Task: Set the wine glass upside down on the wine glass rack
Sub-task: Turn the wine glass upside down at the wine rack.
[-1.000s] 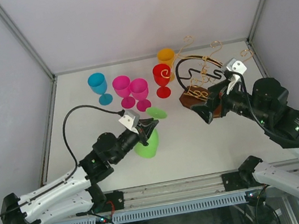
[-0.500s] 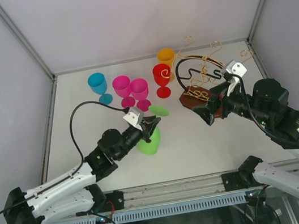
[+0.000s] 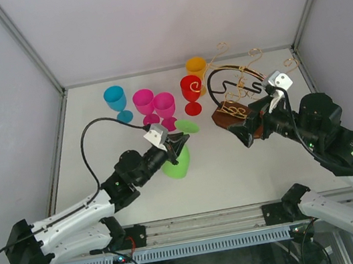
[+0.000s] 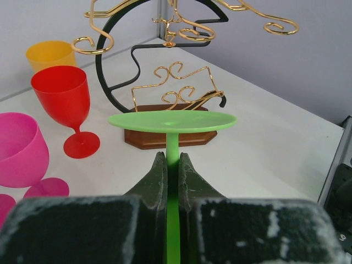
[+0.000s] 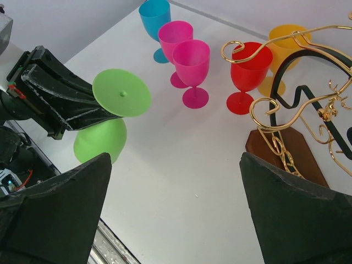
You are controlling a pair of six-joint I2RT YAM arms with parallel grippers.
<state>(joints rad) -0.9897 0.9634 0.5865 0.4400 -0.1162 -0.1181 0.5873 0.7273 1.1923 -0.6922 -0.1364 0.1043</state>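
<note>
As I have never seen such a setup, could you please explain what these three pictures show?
These are two robot arms bolted to the near edge of a white table. One picture looks down from above; the other two come from small cameras on each arm's wrist. The left fingers are shut on the stem of a green glass, its foot pointing up. The right fingers are wide open, holding nothing, near the gold wire rack on its wooden base. Standing upright at the back are a blue glass, two pink glasses, a red glass and an orange glass.
</note>
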